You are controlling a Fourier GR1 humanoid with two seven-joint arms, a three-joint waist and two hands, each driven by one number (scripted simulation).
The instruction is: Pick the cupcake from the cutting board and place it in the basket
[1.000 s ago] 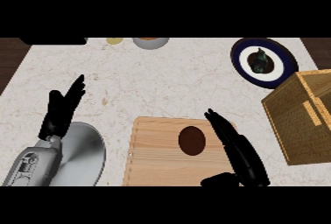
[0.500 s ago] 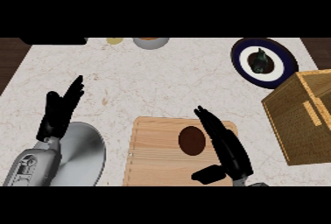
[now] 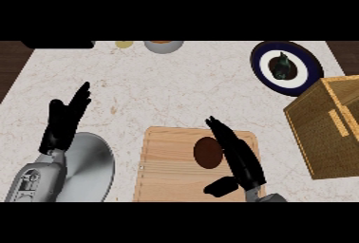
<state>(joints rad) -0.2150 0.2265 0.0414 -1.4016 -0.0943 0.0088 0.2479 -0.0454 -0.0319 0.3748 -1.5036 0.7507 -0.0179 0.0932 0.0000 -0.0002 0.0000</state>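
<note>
A dark brown cupcake [image 3: 207, 153] sits near the middle of the light wooden cutting board [image 3: 168, 175]. My right hand [image 3: 237, 154] lies over the board just right of the cupcake, fingers straight and pointing away, thumb [image 3: 219, 187] spread low below the cupcake. It looks to touch the cupcake's right side without curling round it. The wooden basket [image 3: 328, 126] stands at the right edge of the counter. My left hand [image 3: 64, 118] rests open at the left, fingers up.
A grey round plate [image 3: 91, 166] lies under my left forearm. A dark blue plate [image 3: 269, 70] with a dark item on it sits at the back right. A small bowl [image 3: 163, 45] and a yellowish object [image 3: 123, 43] stand at the far edge.
My right hand has moved left across the cutting board until it is right beside the cupcake, thumb spreading out. The left hand has stayed still.
</note>
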